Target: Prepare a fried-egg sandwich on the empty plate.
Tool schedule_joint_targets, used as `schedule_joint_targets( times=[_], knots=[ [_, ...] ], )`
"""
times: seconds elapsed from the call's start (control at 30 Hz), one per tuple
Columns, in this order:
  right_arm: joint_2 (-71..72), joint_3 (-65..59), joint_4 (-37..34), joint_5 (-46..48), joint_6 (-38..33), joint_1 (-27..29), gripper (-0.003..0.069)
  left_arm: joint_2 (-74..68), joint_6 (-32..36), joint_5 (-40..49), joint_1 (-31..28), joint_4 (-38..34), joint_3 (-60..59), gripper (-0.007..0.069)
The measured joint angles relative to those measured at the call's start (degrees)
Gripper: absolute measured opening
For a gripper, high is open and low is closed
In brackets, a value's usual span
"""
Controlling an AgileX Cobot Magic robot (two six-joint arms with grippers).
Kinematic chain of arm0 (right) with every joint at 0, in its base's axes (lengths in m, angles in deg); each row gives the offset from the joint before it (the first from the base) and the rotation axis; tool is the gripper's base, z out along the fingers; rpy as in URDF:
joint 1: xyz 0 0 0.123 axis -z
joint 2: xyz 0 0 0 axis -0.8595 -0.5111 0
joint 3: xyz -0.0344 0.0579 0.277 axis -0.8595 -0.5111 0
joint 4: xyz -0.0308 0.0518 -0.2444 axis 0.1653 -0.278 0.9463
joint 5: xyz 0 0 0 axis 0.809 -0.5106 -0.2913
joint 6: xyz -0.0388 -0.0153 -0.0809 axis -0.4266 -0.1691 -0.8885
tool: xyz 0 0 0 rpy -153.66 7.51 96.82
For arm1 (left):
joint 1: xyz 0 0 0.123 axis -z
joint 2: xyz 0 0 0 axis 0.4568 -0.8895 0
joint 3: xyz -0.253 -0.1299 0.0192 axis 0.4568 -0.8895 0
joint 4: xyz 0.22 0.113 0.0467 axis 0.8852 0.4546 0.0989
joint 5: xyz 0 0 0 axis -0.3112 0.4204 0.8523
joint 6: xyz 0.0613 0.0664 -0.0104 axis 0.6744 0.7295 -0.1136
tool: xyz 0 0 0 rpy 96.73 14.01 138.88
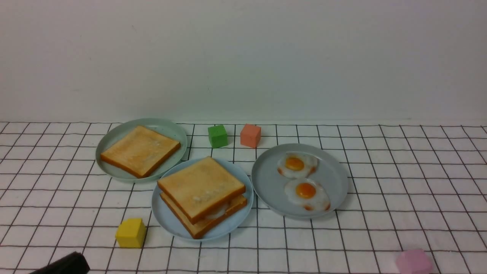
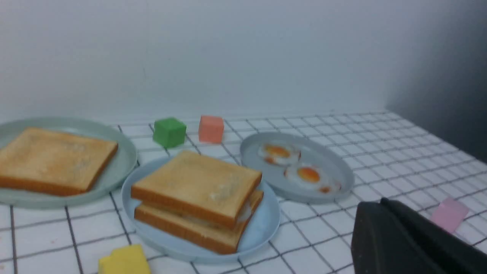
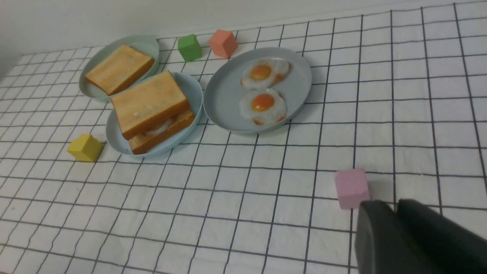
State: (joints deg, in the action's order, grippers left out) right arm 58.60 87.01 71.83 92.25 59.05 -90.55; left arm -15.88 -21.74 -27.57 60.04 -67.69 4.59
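Observation:
The fried-egg sandwich [image 1: 201, 192] lies on the sky-blue plate [image 1: 167, 217] at the table's middle: two toast slices with egg white showing between them. It also shows in the left wrist view [image 2: 198, 198] and in the right wrist view [image 3: 152, 108]. My left gripper [image 2: 374, 203] is shut and empty, well above the table at the front left [image 1: 62, 264], well short of the plate. My right gripper [image 3: 393, 205] is slightly open and empty, just in front of a pink cube [image 3: 352, 188]; it is out of the front view.
A pale green plate [image 1: 173, 133] at the back left holds one plain toast slice [image 1: 140, 150]. A grey-blue plate [image 1: 266, 182] to the right holds two fried eggs [image 1: 306, 193]. Green [image 1: 217, 136], salmon [image 1: 250, 135], yellow [image 1: 130, 232] and pink [image 1: 412, 262] cubes stand around.

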Motion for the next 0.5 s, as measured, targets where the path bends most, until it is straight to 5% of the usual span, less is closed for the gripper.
schedule_joint_targets(
  times=[0.5],
  knots=[
    [1.4,-12.3,1.1,-1.6,0.1,0.0,0.0113,0.0,0.0,9.1,0.0,-0.2,-3.0,-0.0013]
  ],
)
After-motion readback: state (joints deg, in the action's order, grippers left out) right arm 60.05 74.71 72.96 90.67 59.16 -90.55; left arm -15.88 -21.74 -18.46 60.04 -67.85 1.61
